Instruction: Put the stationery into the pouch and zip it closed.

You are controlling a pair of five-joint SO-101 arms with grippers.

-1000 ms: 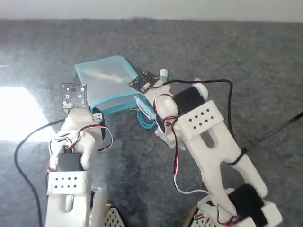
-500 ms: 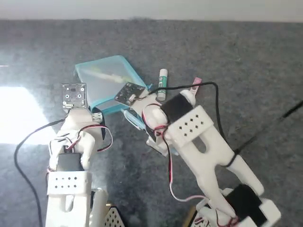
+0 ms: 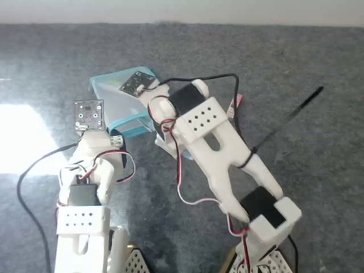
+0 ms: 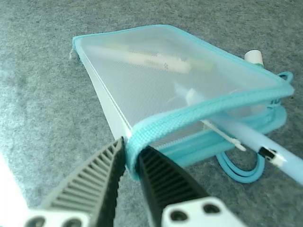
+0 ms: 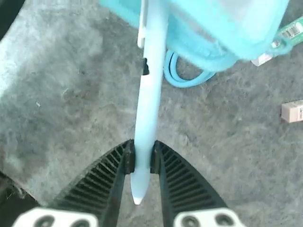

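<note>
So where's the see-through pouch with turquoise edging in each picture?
High view: see-through turquoise-edged pouch, upper left of centre.
Left wrist view: pouch, rim pinched by left gripper.
Right wrist view: pouch, past the right gripper.
Landmark: pale blue pen entering it, both wrist views.

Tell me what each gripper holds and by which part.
The left gripper pinches the pouch by its teal zipper rim. The right gripper grips the pale blue pen near the end outside the pouch.

Glue stick (image 4: 253, 56) half behind pouch (image 4: 156, 90)
</note>
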